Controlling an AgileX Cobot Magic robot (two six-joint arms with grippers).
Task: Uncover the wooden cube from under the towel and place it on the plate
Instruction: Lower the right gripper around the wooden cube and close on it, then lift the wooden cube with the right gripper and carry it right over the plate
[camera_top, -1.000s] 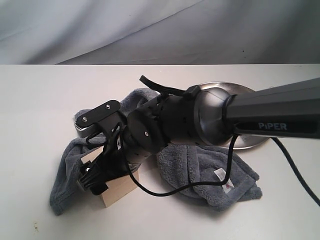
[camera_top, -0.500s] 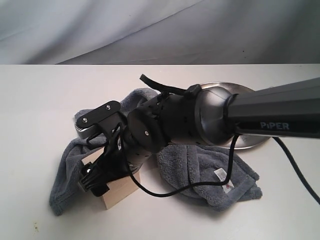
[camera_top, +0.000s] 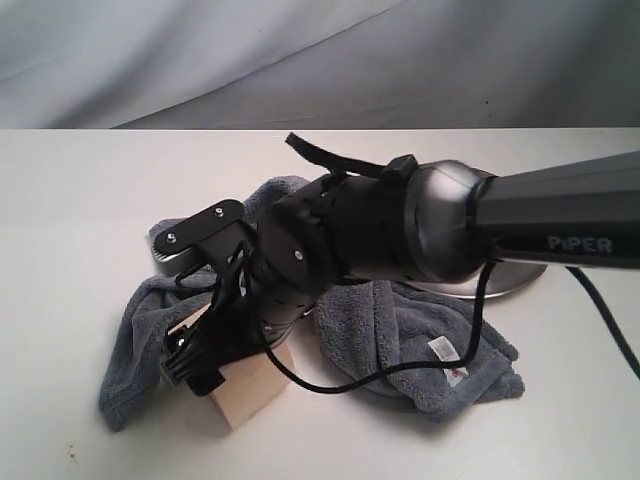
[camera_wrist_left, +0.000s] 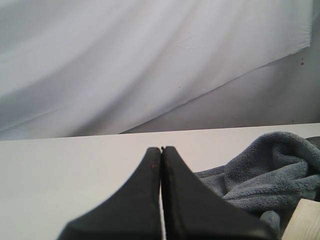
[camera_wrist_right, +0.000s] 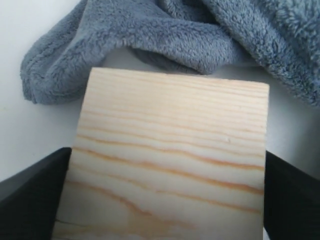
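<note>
Wide-spread right tool (camera_wrist_right: 164, 200) grips the wooden cube (camera_wrist_right: 170, 145).

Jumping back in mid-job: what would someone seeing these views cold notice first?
The big black right arm fills the exterior view, reaching across to the left side. The right gripper has its jaws closed on the pale cube, which is tilted next to the rumpled blue-grey towel. The plate is mostly hidden behind the arm, and the left gripper is shut.
</note>
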